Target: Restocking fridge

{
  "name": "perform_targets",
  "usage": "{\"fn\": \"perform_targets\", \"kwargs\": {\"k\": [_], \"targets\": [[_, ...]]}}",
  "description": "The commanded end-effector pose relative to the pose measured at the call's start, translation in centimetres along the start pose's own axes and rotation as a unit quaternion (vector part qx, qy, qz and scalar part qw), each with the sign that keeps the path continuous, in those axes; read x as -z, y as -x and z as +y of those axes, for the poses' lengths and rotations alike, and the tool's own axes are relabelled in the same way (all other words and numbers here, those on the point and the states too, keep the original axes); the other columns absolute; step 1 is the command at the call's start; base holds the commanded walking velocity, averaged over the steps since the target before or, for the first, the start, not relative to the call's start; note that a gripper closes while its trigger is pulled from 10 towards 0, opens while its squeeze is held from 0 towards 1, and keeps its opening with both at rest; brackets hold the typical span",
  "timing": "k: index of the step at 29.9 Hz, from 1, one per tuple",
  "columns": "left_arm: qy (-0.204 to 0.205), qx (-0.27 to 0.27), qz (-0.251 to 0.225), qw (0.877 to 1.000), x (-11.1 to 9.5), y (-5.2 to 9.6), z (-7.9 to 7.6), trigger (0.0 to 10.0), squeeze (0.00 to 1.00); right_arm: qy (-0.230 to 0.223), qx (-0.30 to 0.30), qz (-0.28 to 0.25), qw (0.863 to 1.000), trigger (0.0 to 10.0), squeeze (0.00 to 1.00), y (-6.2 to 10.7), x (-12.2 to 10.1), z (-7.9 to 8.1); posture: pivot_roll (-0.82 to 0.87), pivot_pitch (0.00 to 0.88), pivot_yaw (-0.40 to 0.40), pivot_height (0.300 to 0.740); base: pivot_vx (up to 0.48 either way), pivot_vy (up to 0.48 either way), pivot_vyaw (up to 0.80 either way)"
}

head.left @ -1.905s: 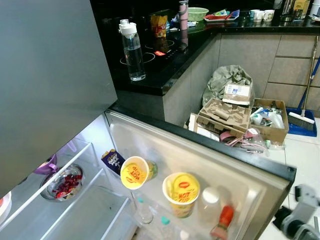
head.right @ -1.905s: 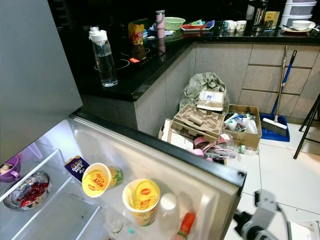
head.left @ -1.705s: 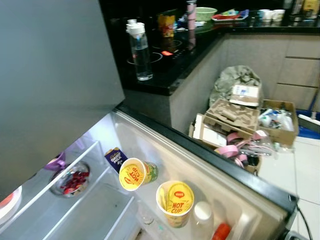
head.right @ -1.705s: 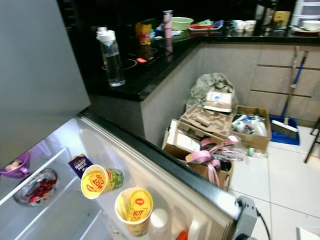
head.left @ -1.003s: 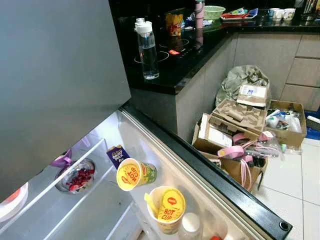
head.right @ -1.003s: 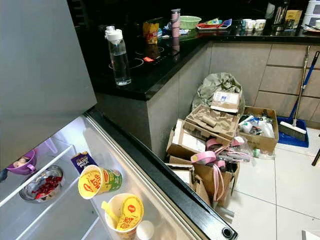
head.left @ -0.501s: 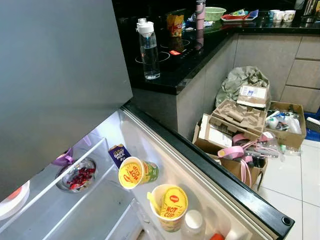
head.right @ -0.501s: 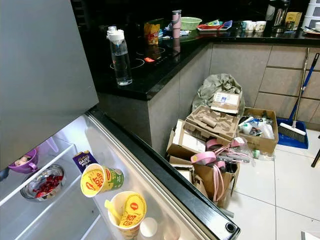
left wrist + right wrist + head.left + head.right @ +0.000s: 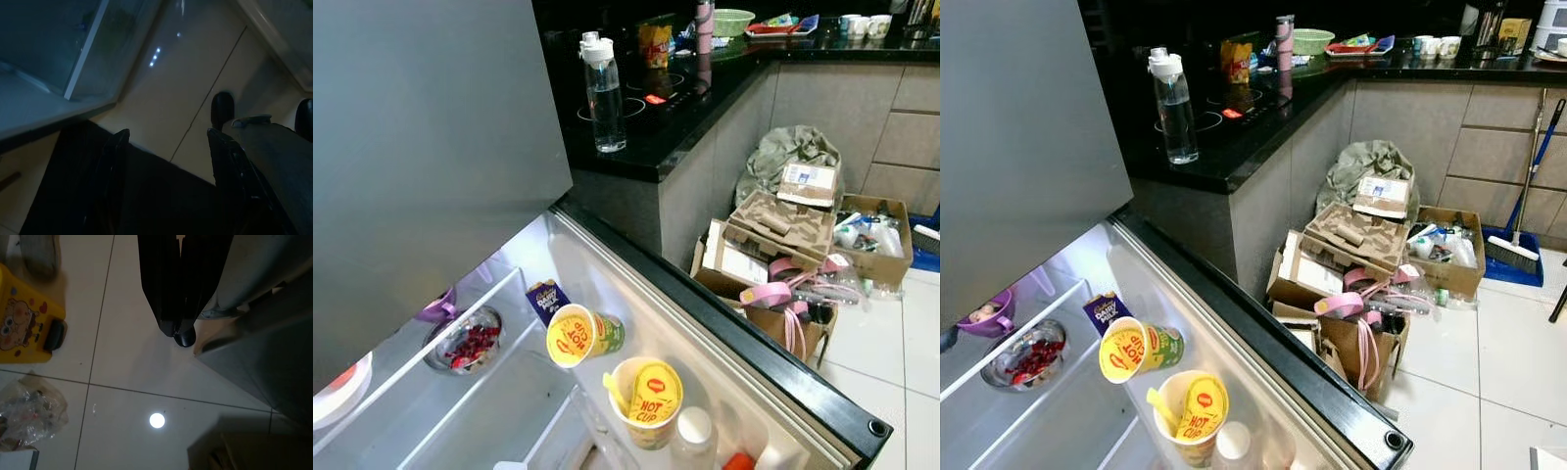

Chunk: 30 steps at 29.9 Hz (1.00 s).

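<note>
The fridge stands open, and its door (image 9: 759,364) swings out toward the lower right with its inner shelf facing me. On that shelf a yellow Hot Cup noodle cup (image 9: 576,335) lies on its side. A second noodle cup (image 9: 646,399) stands upright with its lid peeled. A Dairy Milk bar (image 9: 546,299) leans behind them, and a white-capped bottle (image 9: 692,431) stands beside them. My left gripper (image 9: 168,139) hangs open in the dark near the fridge's base. My right gripper (image 9: 177,331) hangs shut and empty over the floor tiles.
A glass bowl of red berries (image 9: 465,341) and a purple bowl (image 9: 437,308) sit on the fridge shelves. A water bottle (image 9: 604,88) stands on the black counter. Cardboard boxes (image 9: 773,230) and a broom (image 9: 1518,225) crowd the floor. A yellow bin (image 9: 24,328) is near my right gripper.
The head view has shifted slightly. The right arm seen by the door's corner 1.9 s ago has dropped out of the eye views. The fridge's contents have not moved.
</note>
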<state>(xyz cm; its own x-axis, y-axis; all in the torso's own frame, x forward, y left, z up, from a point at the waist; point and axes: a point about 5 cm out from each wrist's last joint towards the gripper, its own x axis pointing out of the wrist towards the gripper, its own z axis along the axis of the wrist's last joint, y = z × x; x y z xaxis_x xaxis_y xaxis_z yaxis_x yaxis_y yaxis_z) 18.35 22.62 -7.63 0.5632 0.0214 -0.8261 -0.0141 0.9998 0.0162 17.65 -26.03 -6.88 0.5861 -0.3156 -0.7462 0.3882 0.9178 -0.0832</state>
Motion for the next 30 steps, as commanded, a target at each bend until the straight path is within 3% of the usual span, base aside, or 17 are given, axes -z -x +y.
{"fn": "perform_targets", "kwargs": {"k": [1, 27, 30], "targets": [[0.005, 0.005, 0.014, 1.000, 0.74, 0.04, -0.29, 10.0, 0.00, 0.005, 0.000, 0.017, 1.000, 10.0, 0.00, 0.26, 1.27, 0.12, -0.12, 0.125, 0.106, 0.740, -0.364, 0.000, 0.00], [-0.002, 0.015, 0.006, 1.000, 0.07, -0.09, -0.65, 10.0, 0.00, 0.005, 0.007, 0.030, 1.000, 10.0, 0.00, 0.34, 1.78, -0.48, -0.12, 0.125, 0.109, 0.740, -0.392, 0.000, 0.00], [-0.004, 0.013, 0.005, 1.000, -0.16, -0.13, -0.65, 10.0, 0.00, 0.005, 0.008, 0.032, 0.999, 10.0, 0.00, 0.35, 1.84, -0.54, -0.13, 0.128, 0.109, 0.740, 0.000, 0.000, 0.00]]}}
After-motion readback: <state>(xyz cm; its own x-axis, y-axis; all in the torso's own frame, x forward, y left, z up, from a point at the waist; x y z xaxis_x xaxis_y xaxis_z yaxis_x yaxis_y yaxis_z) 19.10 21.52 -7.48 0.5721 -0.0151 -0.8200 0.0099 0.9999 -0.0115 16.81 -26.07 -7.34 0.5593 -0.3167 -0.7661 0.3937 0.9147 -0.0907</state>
